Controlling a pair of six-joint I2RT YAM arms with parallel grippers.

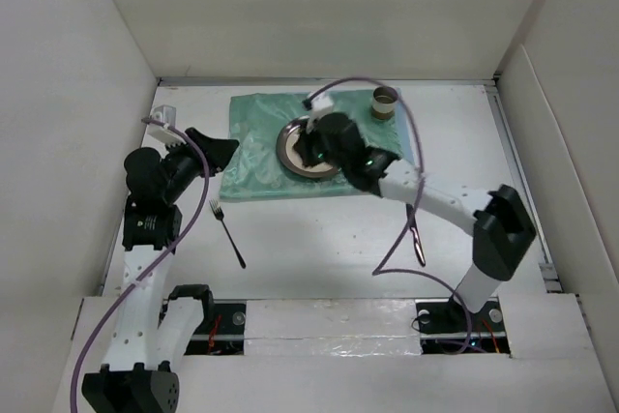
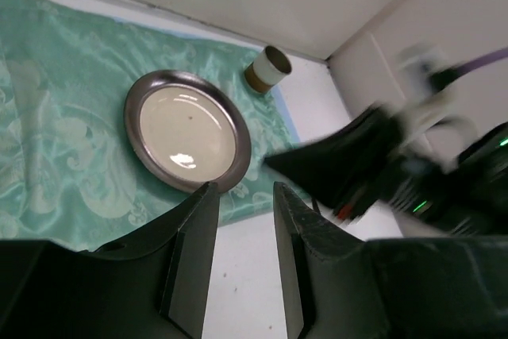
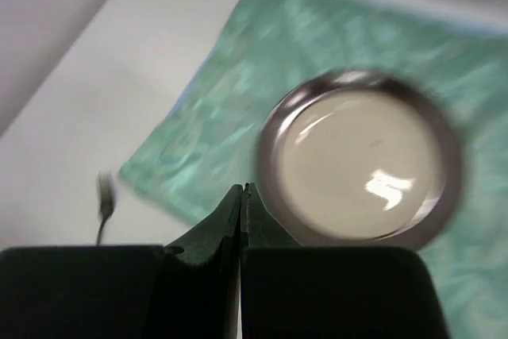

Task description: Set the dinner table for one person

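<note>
Dinner table (image 1: 309, 239): white, matte, flat. Filled the floor of the white-walled booth beyond the arm bases and bore every item below.

Cloth (image 1: 253, 147): teal-green, patterned. Lay spread on the far middle of the table, rumpled along its left side.

Plate (image 2: 186, 139): round, with a dark metal rim and a pale centre. Lay flat on the cloth, near its middle. Partly hidden under the right arm in the top view.

Cup (image 1: 385, 103): small, cylindrical, with a brown band at the foot. Stood upright at the cloth's far right corner, apart from the plate. Its foot was on the cloth.

Fork (image 1: 228, 234): dark. Lay on bare table near the cloth's near left corner, prongs toward the far side, not touching the cloth.

Slender utensil (image 1: 416, 239): lay on bare table right of centre, crossed by a purple cable. Kind could not be told.

Left gripper (image 2: 242, 228): hung above the table just left of the cloth. Fingers parted, nothing between them.

Right gripper (image 3: 240, 200): hung over the plate's rim. Fingers pressed together, nothing held. No contact with the plate.
</note>
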